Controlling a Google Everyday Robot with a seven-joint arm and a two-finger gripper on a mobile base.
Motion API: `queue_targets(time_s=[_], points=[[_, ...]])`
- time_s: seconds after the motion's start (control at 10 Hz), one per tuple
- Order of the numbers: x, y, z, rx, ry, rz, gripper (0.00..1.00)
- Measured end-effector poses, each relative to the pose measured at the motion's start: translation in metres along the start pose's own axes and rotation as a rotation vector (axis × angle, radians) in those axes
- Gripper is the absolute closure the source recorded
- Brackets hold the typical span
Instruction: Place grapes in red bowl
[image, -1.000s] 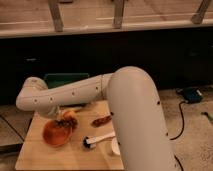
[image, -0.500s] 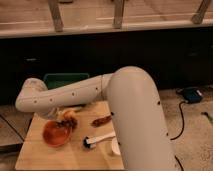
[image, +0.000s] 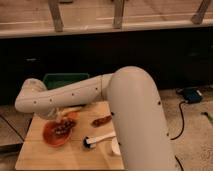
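Grapes (image: 62, 129) lay inside the red bowl (image: 50, 137) on the wooden board (image: 35, 155), the gripper (image: 64, 118) poised just above them, its finger spread impossible to tell. White arm (image: 70, 95) reached leftward, elbow bent, wrist turned downward.

The gripper (image: 64, 119) hangs low over the red bowl (image: 52, 136), at the end of a white arm (image: 75, 95) reaching across from the right. Directly beneath it the grapes (image: 62, 128) lie inside the bowl (a dark clump). To its right lie a reddish-brown item (image: 101, 120) and a white-handled brush (image: 96, 141); behind it sits a green tray (image: 62, 79), all around a wooden board (image: 40, 155).
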Motion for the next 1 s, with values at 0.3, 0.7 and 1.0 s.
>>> queue_targets(time_s=[0.3, 0.7, 1.0], points=[[0.0, 0.003, -0.0008, 0.0, -0.002, 0.006, 0.25], [0.0002, 0.0042, -0.0015, 0.0, -0.005, 0.01, 0.25], [0.0004, 0.0044, -0.0015, 0.0, -0.005, 0.012, 0.25]])
